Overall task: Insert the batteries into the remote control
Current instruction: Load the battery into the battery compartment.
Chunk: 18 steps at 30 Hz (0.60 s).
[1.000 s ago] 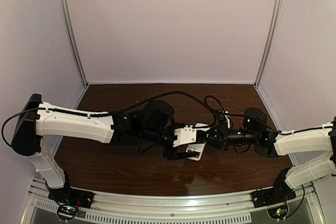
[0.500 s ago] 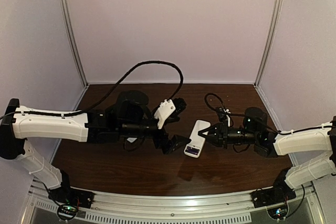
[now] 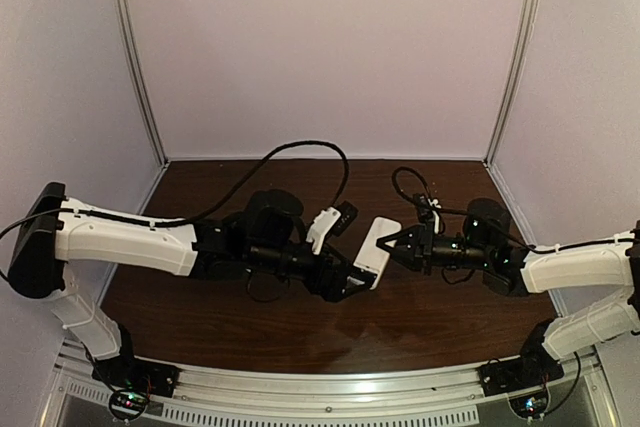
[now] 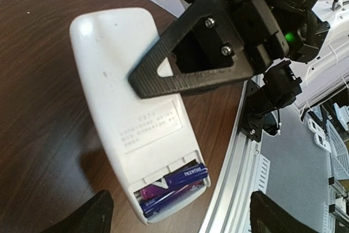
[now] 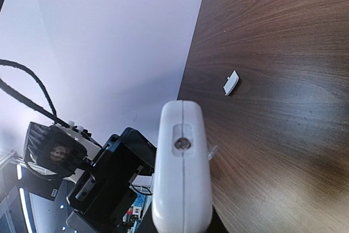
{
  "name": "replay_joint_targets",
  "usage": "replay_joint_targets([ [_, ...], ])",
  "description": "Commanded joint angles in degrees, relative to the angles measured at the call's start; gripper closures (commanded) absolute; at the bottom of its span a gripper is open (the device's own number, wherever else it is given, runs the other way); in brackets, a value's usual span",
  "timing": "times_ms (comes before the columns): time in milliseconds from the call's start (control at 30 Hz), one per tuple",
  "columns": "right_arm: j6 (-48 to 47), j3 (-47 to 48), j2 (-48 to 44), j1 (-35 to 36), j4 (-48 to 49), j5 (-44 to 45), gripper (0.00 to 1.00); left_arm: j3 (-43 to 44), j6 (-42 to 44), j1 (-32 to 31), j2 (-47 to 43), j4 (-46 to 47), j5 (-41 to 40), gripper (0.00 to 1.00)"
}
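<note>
The batteries (image 4: 172,184) sat in the six o'clock bay of the remote control (image 4: 131,96), with the right hand (image 3: 398,245) gripping it, the left hand (image 3: 350,250) wide, and the cover (image 5: 231,83) unfitted on the worktop (image 5: 283,36).

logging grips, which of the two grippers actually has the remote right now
The right gripper: it is clamped on the remote control, holding it off the table. The left gripper stands wide open at the battery end and grips nothing.
</note>
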Motion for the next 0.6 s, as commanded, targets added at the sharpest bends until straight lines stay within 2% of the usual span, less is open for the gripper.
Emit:
replay_joint_targets([
  [0,-0.69,1.61,-0.73,-0.16,0.61,1.04,1.00,1.25,-6.43,0.66,1.96,4.14,3.11,0.12],
  [300,-0.96,1.50,-1.27,-0.04,0.37,0.93,1.00,2.45,-7.29,0.79,4.01,5.56,5.01,0.24],
  [567,-1.14,1.59,-1.52,-0.01,0.20,0.14,1.00,3.05,-7.86,1.28,4.95,6.24,5.66,0.31],
])
